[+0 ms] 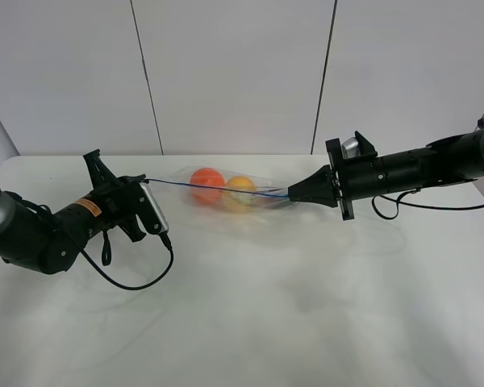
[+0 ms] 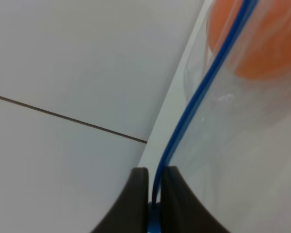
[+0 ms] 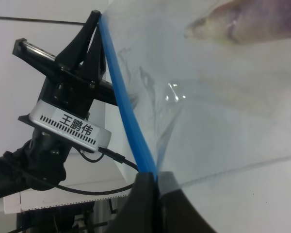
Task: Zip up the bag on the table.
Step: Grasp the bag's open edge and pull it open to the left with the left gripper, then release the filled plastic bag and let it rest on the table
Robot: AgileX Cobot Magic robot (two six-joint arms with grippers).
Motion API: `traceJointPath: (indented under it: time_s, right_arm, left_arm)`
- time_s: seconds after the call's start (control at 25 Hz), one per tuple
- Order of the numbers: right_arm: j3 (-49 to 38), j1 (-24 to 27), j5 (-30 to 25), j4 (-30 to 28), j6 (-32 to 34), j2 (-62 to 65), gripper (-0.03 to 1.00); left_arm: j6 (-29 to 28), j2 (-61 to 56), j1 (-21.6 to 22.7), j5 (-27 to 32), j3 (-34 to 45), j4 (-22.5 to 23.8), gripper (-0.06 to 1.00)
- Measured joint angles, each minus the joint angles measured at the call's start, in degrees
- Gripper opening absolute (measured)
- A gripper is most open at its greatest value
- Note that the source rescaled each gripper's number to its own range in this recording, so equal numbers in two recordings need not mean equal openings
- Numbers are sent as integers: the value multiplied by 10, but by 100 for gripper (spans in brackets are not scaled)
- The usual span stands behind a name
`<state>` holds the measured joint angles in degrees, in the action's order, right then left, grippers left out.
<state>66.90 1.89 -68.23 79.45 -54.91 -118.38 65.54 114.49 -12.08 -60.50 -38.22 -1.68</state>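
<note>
From high up, the bag [image 1: 230, 196] is stretching out between the two arms, over the far part of the white counter [image 1: 266, 322]. It is looking blurry there, so I cannot tell if its bottom is touching the counter. The left pincer [image 1: 143, 181] is holding one end of the blue strip [image 1: 214, 188]. The right pincer [image 1: 292, 193] is holding the other end, so the strip is running like a tight line between them. An orange round thing [image 1: 206, 179] and a yellow one [image 1: 241, 189] are sitting side by side inside the bag, near the middle.

The left wrist view is showing something the high view is not. The two black fingers [image 2: 138, 194] of the left pincer are squeezing together on the blue strip, with only the strip between them. The orange round thing is showing close by through the clear plastic.

The right wrist view is showing the right pincer pinching tight on the strip too. It is also showing a purple thing [image 3: 254, 24] inside the bag, which is not showing from high up. Far along the strip, the left pincer is gripping the other end, with a grey camera box [image 3: 70, 127] sitting under it.
</note>
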Motion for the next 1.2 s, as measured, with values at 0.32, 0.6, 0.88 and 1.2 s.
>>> traceJointPath:
  time_s: [0.32,0.6,0.88,1.2]
  right_arm:
    - [0,0,0,-3,0,0,0]
    - [0,1,0,-10,0,0,0]
    - [0,1,0,-11,0,0,0]
    - [0,1,0,-11,0,0,0]
  left_arm:
    - [-49,0,3,0,0,-11,10]
    - [-128,0,14,0,0,-32,80]
    - [-136,0,69,-2,0,-38,95]
    - [-361,0,80,-10,-4,-136,96]
